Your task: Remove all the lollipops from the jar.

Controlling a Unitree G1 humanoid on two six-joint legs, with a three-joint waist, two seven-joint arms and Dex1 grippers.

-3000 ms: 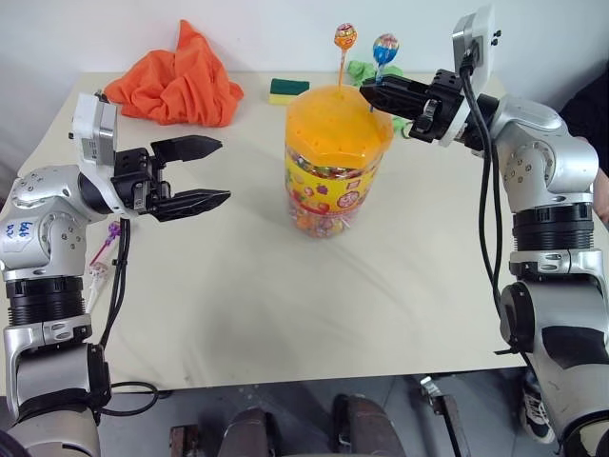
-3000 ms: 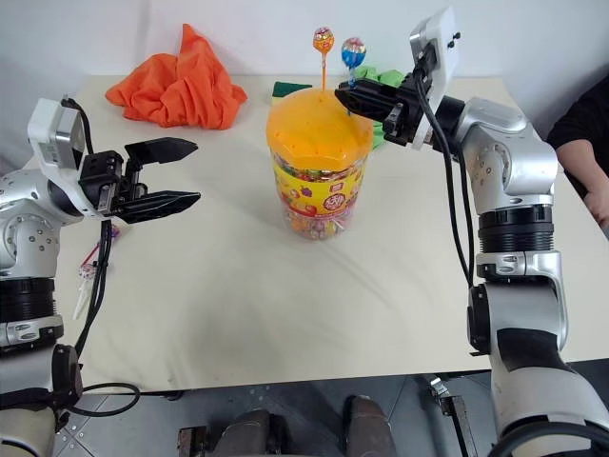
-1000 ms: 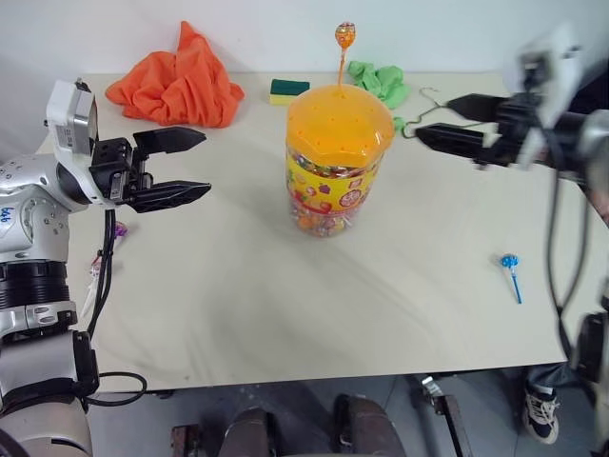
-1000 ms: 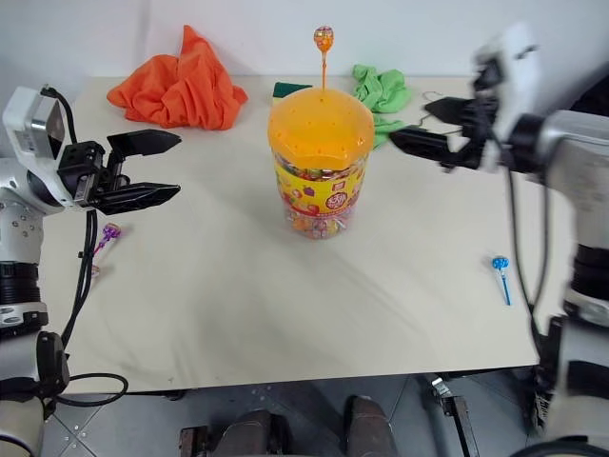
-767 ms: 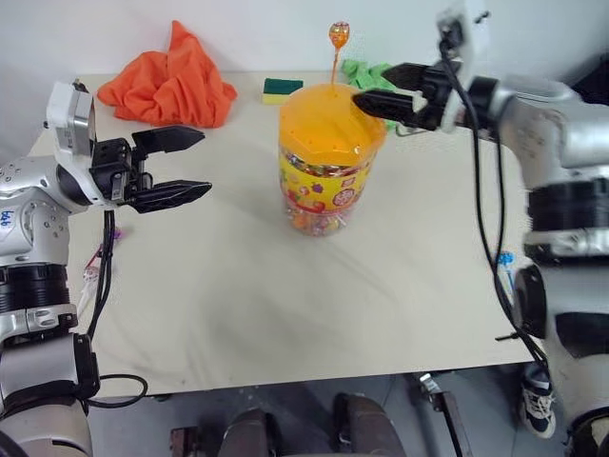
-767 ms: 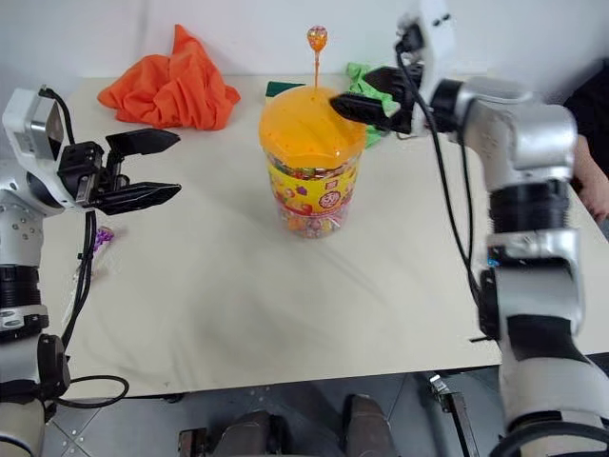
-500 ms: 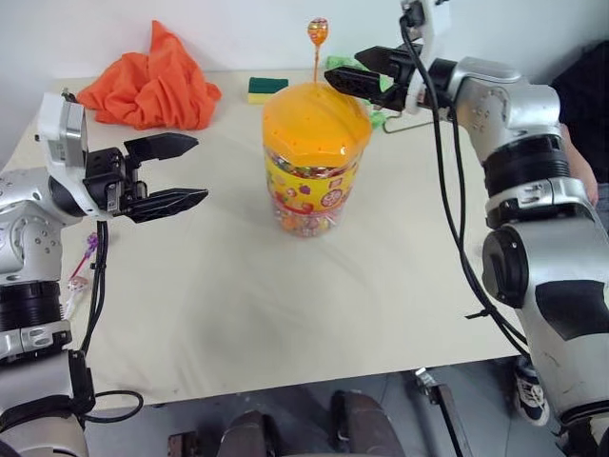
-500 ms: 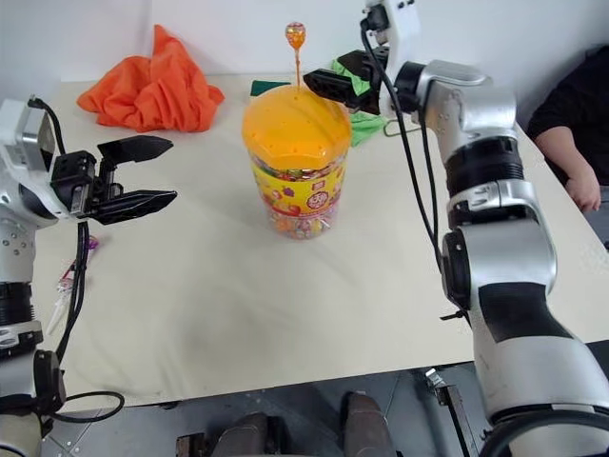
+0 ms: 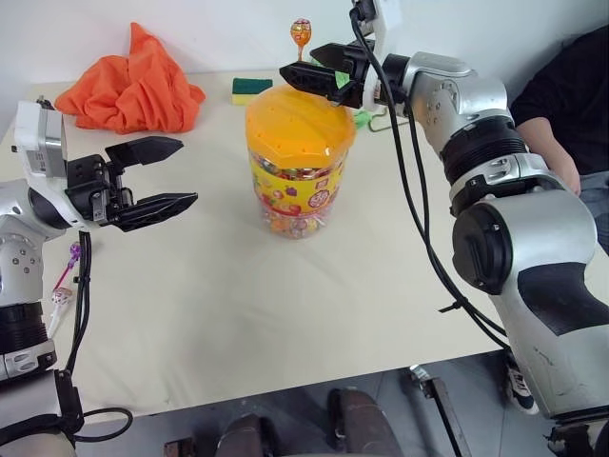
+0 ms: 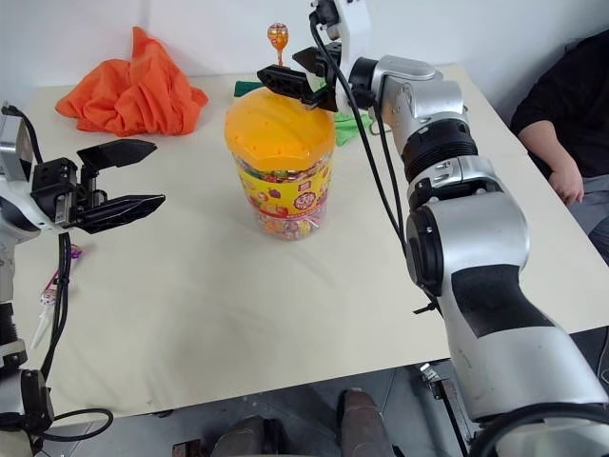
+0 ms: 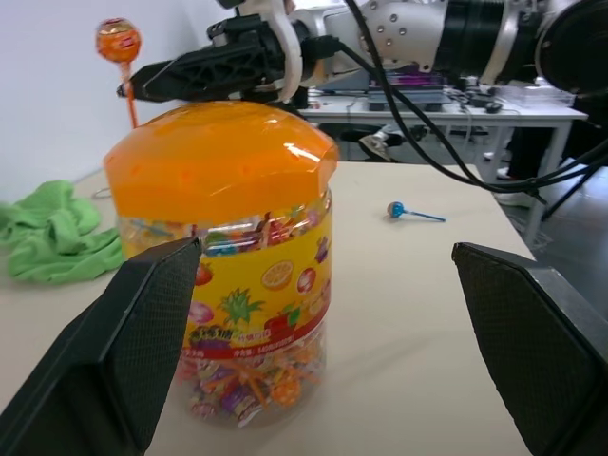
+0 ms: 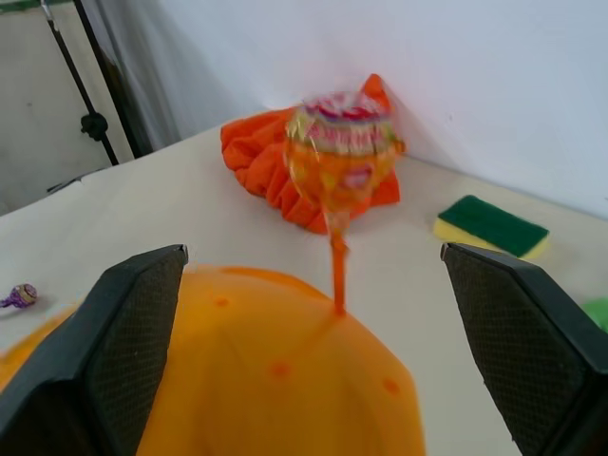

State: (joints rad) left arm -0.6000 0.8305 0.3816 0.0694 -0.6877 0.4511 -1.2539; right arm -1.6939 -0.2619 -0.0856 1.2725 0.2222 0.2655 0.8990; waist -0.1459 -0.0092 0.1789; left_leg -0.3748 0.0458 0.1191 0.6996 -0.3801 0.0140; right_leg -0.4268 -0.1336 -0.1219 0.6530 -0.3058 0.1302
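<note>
Jar [image 9: 297,162] held candies; orange lollipop [image 9: 301,29] stood in lid [image 9: 300,112]. Left gripper [image 9: 162,174] and right gripper [image 9: 303,65] fingers gaped, empty.

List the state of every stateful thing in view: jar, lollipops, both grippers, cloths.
jar: upright, orange lid on
orange lollipop: upright, stick in the lid
blue lollipop: lying on the table
purple lollipop: lying on the table by the left arm
left gripper: open, empty
right gripper: open, empty, beside the orange lollipop's stick
orange cloth: crumpled
green cloth: crumpled
</note>
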